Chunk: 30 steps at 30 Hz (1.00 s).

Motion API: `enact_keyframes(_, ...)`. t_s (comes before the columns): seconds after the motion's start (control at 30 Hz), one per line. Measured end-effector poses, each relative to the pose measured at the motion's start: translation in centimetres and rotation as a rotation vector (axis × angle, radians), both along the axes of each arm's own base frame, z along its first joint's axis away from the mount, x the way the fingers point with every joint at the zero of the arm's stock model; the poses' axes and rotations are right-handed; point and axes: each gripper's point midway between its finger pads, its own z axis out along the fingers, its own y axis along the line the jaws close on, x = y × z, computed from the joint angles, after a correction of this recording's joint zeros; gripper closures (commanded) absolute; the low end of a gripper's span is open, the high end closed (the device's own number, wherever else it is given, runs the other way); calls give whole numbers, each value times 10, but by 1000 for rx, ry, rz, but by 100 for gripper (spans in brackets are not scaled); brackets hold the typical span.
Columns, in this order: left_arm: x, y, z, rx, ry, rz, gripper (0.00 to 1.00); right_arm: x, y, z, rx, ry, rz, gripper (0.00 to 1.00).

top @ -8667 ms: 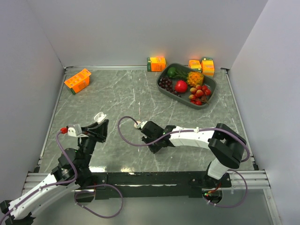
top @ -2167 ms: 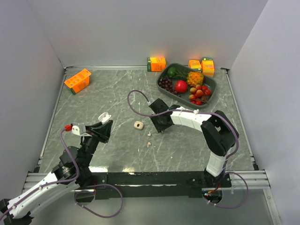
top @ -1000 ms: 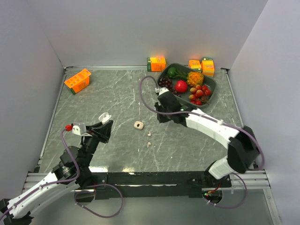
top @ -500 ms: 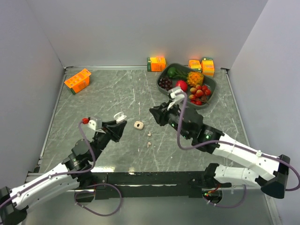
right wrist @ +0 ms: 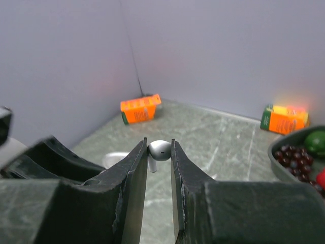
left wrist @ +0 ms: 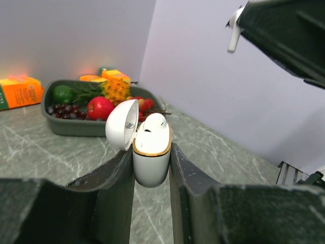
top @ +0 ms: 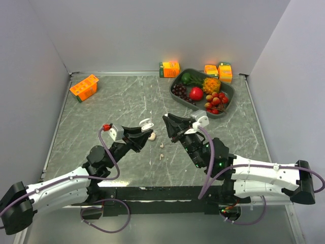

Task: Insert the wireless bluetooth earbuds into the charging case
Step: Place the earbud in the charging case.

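My left gripper [left wrist: 151, 151] is shut on a white charging case [left wrist: 151, 161] with a gold rim, its lid [left wrist: 122, 124] open and one white earbud [left wrist: 155, 122] seated inside. In the top view this case [top: 146, 123] hangs above the table's middle. My right gripper [right wrist: 159, 146] is shut on a white earbud [right wrist: 160, 150], stem pointing down. That gripper [top: 167, 120] faces the case from the right, a short gap apart. A beige case [top: 152, 136] and two loose earbuds [top: 162, 145] [top: 161, 156] lie on the table below.
A grey tray [top: 227, 105] of fruit stands at the back right. Orange cartons sit at the back left [top: 84, 87], back middle [top: 169, 68] and behind the tray [top: 218, 70]. Walls close in the left, back and right.
Both arms have swung toward the middle. The left gripper carried the open case to the right. The right gripper lifted its earbud up from the table, close to the case.
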Motion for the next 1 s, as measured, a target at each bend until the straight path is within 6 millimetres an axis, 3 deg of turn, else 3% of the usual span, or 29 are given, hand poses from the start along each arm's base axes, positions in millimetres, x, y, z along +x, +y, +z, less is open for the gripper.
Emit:
enact_keyframes(0.23,-3,-10,12,-24,-44,-45,99,-8,2,19,73,-39,14,100)
enact_keyframes(0.6,-7,-12,21,-39,-67,-68,99,-10,30,-7,6,-7,62,100)
enact_keyframes(1.0,-7,-14,20,-45,-50,-79,99,-12,48,-10,-1,7,92,100)
